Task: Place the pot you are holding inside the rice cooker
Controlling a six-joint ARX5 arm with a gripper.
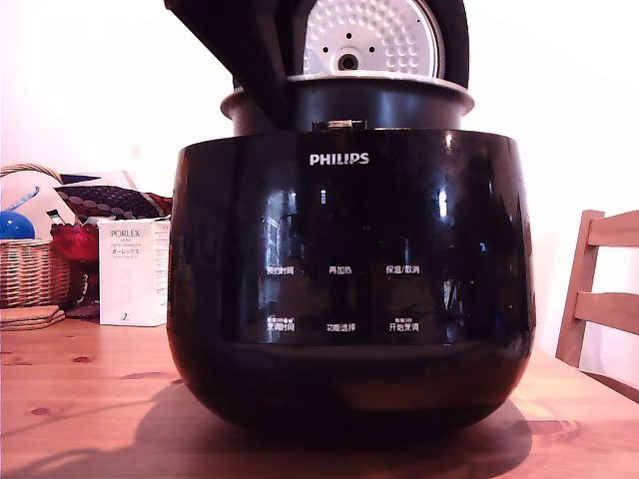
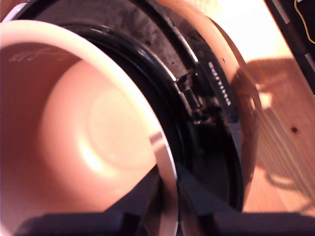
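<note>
Above the Philips rice cooker (image 1: 349, 289), the pot (image 1: 349, 100) sits partly lowered into its open mouth (rim not yet seated), jaws clamped on that rim.

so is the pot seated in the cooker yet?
Not fully. In the exterior view the pot has its rim and upper wall above the rice cooker body, under the raised lid.

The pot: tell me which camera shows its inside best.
The wrist view: it looks straight down into the pot, showing the inner wall and rounded base. The exterior view shows only its rim and upper wall above the rice cooker.
</note>
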